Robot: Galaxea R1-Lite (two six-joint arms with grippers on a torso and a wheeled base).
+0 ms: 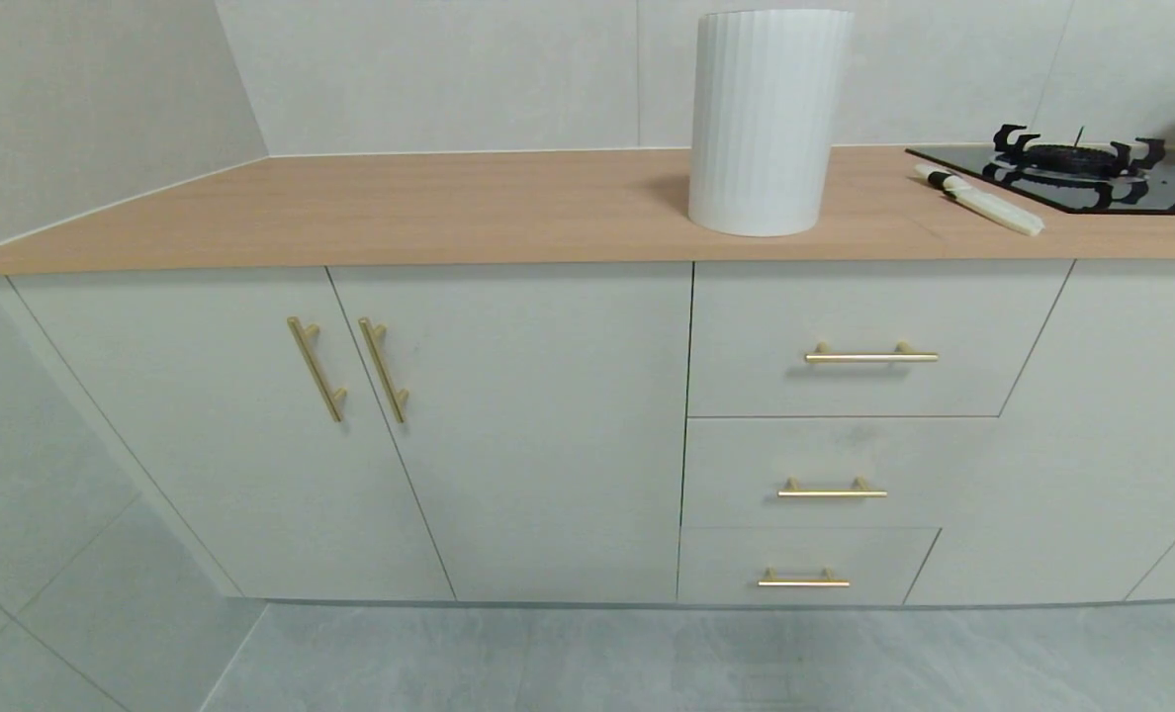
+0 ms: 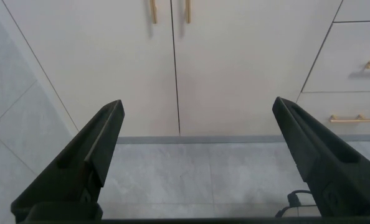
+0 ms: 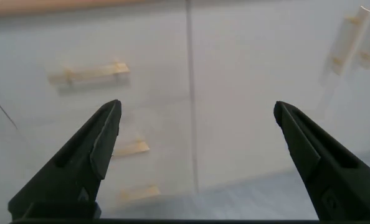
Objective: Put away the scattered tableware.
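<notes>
One white utensil (image 1: 978,198) lies on the bench (image 1: 449,213) between a ribbed canister (image 1: 761,119) and the hob (image 1: 1092,178). The left gripper (image 2: 196,104) faces cabinet doors (image 2: 235,62), jaws wide apart, empty. The right gripper (image 3: 196,105) faces the drawers (image 3: 48,50), jaws equally spread, holding nothing.

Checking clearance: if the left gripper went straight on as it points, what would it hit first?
Likely the cabinet doors, low down near their seam; nothing lies between, though depth is unclear.

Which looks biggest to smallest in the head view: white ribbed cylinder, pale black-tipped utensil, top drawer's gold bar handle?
Largest: white ribbed cylinder.
Then pale black-tipped utensil and gold bar handle, alike in length, unranked.
</notes>
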